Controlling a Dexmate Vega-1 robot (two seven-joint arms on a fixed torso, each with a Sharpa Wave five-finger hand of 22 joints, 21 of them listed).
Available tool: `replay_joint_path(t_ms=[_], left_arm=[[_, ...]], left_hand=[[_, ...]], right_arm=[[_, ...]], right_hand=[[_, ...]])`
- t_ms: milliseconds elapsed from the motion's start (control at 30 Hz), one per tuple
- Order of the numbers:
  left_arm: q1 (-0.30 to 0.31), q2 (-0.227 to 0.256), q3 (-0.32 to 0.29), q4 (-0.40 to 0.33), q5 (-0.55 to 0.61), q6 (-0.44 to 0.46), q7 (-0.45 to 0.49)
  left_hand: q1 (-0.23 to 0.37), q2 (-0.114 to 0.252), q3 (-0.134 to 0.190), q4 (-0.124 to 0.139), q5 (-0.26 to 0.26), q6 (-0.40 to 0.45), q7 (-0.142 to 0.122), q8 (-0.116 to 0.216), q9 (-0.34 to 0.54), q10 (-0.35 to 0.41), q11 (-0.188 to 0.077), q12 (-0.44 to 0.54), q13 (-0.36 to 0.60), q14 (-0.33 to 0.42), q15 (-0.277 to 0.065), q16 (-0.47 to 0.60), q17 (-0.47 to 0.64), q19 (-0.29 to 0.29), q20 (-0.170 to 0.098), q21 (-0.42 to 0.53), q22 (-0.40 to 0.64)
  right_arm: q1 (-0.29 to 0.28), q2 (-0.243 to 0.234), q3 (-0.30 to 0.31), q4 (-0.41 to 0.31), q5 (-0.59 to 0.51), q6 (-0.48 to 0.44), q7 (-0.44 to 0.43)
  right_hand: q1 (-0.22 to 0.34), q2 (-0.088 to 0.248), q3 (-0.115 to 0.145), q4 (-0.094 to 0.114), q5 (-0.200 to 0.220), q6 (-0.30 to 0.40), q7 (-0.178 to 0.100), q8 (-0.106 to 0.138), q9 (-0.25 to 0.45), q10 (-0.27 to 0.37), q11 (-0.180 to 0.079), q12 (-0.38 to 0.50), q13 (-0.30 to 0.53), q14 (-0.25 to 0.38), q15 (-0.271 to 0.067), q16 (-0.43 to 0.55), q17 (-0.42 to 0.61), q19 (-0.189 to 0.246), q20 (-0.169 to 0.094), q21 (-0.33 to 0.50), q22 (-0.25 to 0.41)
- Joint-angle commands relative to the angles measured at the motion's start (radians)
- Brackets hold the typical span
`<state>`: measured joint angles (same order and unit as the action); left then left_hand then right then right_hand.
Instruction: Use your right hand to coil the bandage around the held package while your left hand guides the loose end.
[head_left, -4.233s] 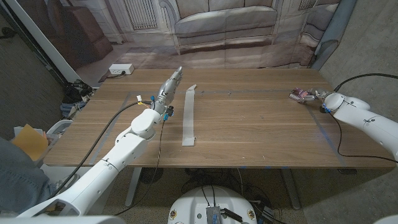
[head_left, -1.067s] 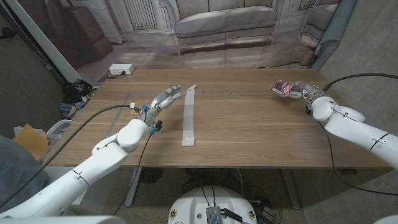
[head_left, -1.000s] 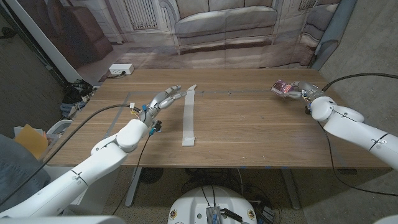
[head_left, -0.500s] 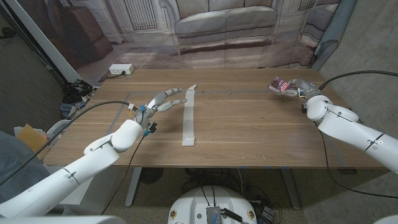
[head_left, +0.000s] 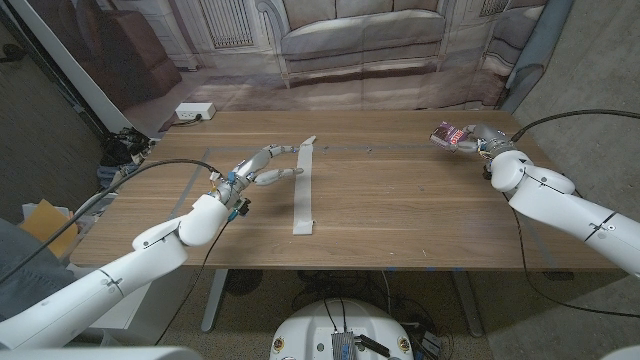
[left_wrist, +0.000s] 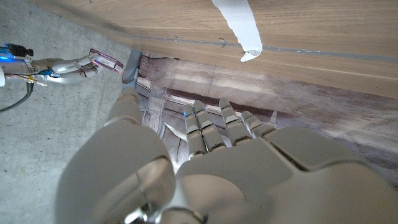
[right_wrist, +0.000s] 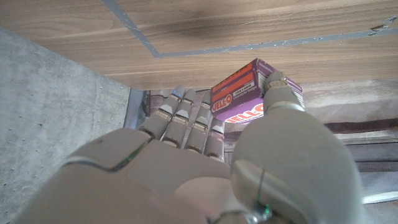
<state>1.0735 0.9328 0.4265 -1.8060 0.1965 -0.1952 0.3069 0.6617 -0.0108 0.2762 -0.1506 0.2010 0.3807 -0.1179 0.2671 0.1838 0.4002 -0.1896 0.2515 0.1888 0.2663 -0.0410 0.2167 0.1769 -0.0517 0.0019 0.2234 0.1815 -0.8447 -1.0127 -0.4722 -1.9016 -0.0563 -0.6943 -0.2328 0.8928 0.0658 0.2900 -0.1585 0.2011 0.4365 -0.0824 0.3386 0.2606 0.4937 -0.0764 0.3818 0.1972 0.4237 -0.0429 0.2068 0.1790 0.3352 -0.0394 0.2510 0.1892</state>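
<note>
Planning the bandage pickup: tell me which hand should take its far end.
Left. The left hand hovers open with its fingers right beside the bandage, while the right hand is far across the table, already holding the package.

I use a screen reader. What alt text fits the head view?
A white bandage strip lies flat on a wooden table; the left hand hovers open beside it, and the right hand holds a purple package at the table's far right.

— What sort of place are you working in?
— A lab or studio rig. Behind your table (head_left: 400, 200) hangs a backdrop (head_left: 350, 40) printed with a sofa; at the table's back left corner lie a power strip (head_left: 194, 111) and its cable.
</note>
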Motion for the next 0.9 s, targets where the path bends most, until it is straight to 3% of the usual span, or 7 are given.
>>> replay_joint_path(t_ms=[33, 333, 600, 900], left_arm=[[0.025, 0.113, -0.007, -0.063, 0.12, 0.028, -0.039], [0.057, 0.197, -0.031, -0.15, 0.252, 0.072, -0.014], [0.068, 0.244, -0.035, -0.184, 0.392, 0.1, 0.032], [0.049, 0.305, -0.029, -0.205, 0.512, 0.085, 0.028]], left_hand=[[0.018, 0.001, 0.005, -0.007, 0.01, 0.003, -0.006, -0.002, 0.004, 0.009, -0.006, -0.006, 0.001, 0.01, -0.083, -0.004, -0.001, 0.002, 0.011, -0.001, -0.001], [0.093, -0.015, 0.018, -0.023, 0.015, 0.028, -0.036, -0.005, 0.005, 0.032, -0.018, -0.015, 0.002, 0.012, -0.101, -0.015, -0.002, 0.011, 0.037, -0.005, -0.001], [0.203, -0.039, 0.032, -0.02, 0.018, 0.119, -0.089, 0.009, 0.006, 0.111, -0.023, -0.017, 0.004, 0.035, -0.123, -0.018, -0.003, 0.029, 0.03, -0.01, 0.0], [0.251, -0.041, 0.04, -0.015, 0.016, 0.127, -0.099, 0.0, 0.008, 0.134, -0.025, -0.026, 0.005, 0.043, -0.133, -0.022, -0.003, 0.029, 0.013, -0.015, 0.0]], right_arm=[[0.014, 0.0, -0.021, -0.024, -0.012, -0.031, 0.006], [0.018, 0.011, -0.014, -0.036, -0.014, -0.026, -0.01], [0.005, 0.019, 0.001, -0.051, 0.008, -0.045, -0.015], [-0.002, 0.024, -0.002, -0.073, 0.017, -0.083, -0.027]], right_hand=[[0.05, 0.057, 0.014, 0.01, 0.004, 0.07, -0.062, 0.002, 0.002, 0.095, -0.082, 0.003, 0.004, 0.011, -0.065, -0.002, 0.006, 0.006, -0.043, -0.005, 0.005], [0.05, 0.058, 0.014, 0.011, 0.004, 0.072, -0.061, 0.001, 0.001, 0.097, -0.083, 0.002, 0.004, 0.012, -0.066, -0.003, 0.007, 0.006, -0.043, -0.005, 0.005], [0.052, 0.058, 0.015, 0.011, 0.005, 0.074, -0.063, 0.0, 0.001, 0.099, -0.083, 0.001, 0.003, 0.014, -0.066, -0.004, 0.006, 0.006, -0.042, -0.006, 0.005], [0.052, 0.056, 0.014, 0.011, 0.005, 0.075, -0.064, -0.001, 0.001, 0.102, -0.081, 0.0, 0.003, 0.016, -0.067, -0.004, 0.006, 0.008, -0.042, -0.006, 0.005]])
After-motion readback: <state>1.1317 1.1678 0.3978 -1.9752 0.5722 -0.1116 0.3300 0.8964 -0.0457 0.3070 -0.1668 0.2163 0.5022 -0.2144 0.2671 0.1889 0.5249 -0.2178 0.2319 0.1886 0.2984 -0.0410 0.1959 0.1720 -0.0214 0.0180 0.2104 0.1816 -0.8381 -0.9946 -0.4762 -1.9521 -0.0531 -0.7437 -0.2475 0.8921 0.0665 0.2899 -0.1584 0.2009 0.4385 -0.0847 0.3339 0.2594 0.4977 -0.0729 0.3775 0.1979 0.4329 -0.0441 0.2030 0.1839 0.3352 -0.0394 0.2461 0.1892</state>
